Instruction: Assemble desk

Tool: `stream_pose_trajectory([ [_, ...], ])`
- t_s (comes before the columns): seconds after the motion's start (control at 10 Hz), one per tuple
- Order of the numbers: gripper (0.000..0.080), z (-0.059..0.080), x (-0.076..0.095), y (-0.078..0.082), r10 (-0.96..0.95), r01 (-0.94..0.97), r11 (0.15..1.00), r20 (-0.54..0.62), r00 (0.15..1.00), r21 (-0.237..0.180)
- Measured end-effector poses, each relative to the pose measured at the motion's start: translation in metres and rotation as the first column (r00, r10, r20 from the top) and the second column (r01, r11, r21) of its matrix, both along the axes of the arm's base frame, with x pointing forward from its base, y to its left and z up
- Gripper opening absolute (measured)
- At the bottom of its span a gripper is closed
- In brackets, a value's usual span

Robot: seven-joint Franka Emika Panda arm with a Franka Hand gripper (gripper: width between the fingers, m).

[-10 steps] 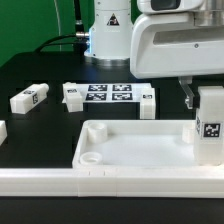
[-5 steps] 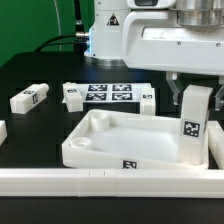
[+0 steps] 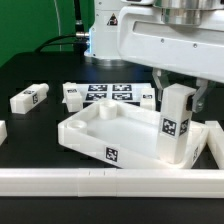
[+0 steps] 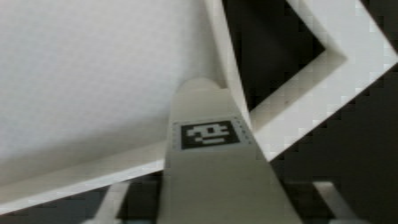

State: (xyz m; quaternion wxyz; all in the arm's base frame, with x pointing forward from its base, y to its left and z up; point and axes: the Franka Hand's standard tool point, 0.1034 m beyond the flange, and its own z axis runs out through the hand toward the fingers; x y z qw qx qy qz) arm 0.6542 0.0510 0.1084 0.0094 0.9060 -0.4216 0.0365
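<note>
Nearest in the exterior view, a low white rail runs across the black tabletop; just behind it the desk tray lies askew. At its corner on the exterior view's right a leg stands upright, the fingers closed narrow on its upper part. Nothing pins the tray, so I judge a twist or off-centre push could swing it or jam the leg. Farther back lie a loose leg and the marker board. Only square tags show, no readable writing
</note>
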Motion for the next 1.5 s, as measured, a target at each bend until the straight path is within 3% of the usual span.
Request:
stream_pose_trajectory([
  [0.2,0.0303,-0.001,0.0,0.0,0.003,-0.003,1.0,0.0,1.0,0.0],
  [0.3,0.0519,-0.001,0.0,0.0,0.003,-0.003,1.0,0.0,1.0,0.001],
  [0.4,0.0519,0.001,0.0,0.001,0.028,-0.028,1.0,-0.002,1.0,-0.001],
  [0.5,0.063,0.006,0.001,0.004,0.076,-0.076,0.997,0.001,0.997,0.0],
  [0.8,0.0645,0.021,-0.01,0.007,0.307,-0.307,0.952,0.009,0.952,-0.005],
  [1.0,0.0648,0.035,-0.008,0.002,0.38,-0.38,0.925,0.026,0.925,-0.005],
  [1.5,0.0648,0.031,-0.009,0.003,0.375,-0.375,0.927,0.021,0.927,-0.004],
])
